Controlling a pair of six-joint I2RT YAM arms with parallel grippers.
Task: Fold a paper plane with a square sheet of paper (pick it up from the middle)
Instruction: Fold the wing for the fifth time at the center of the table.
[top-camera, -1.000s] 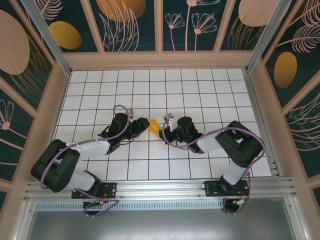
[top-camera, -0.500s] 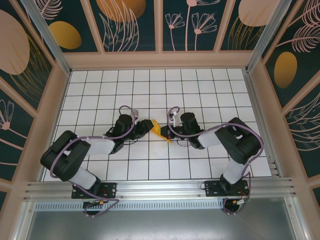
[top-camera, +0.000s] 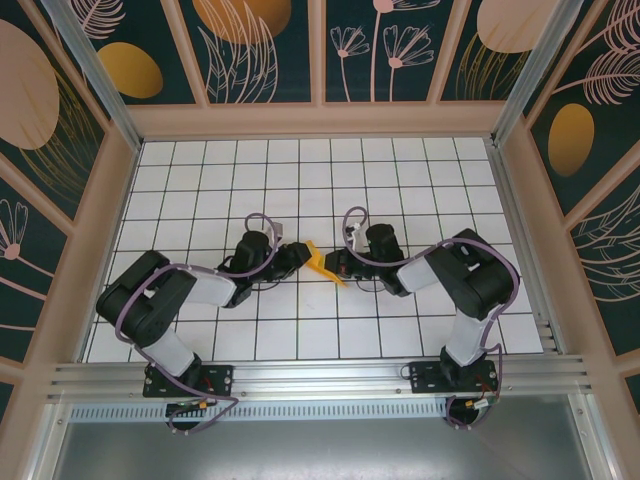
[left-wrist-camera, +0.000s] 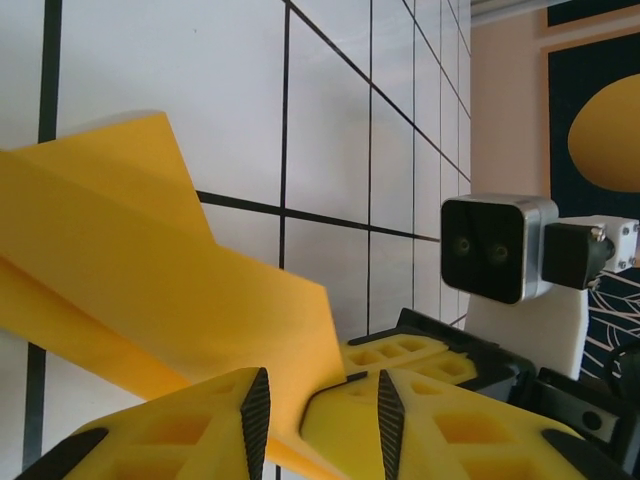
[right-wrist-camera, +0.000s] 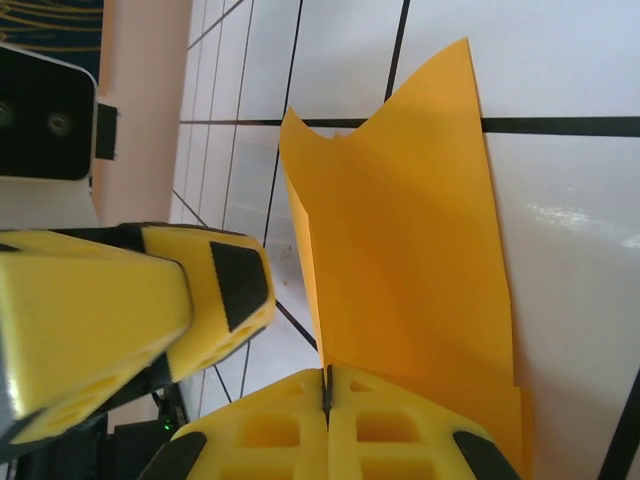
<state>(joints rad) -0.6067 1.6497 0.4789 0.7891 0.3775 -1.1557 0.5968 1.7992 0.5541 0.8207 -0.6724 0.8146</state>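
Note:
The square sheet of paper is orange-yellow and folded into a creased, pointed shape, held just above the tiled floor between the two arms. My right gripper is shut on its right end; in the right wrist view the paper rises straight out of the closed seam of the right gripper. My left gripper is at the paper's left side. In the left wrist view the left gripper stands open, with a lower edge of the paper dipping into the gap. Both left fingers show beside the sheet.
The white grid floor is ringed by beige frame walls with dark patterned panels. The right wrist's camera housing sits close behind the paper. Both arms reach in low from the near rail.
The left arm has swung in toward the paper and its jaws have narrowed around the edge. The right gripper has barely shifted, still holding the paper, which now lies lower and flatter.

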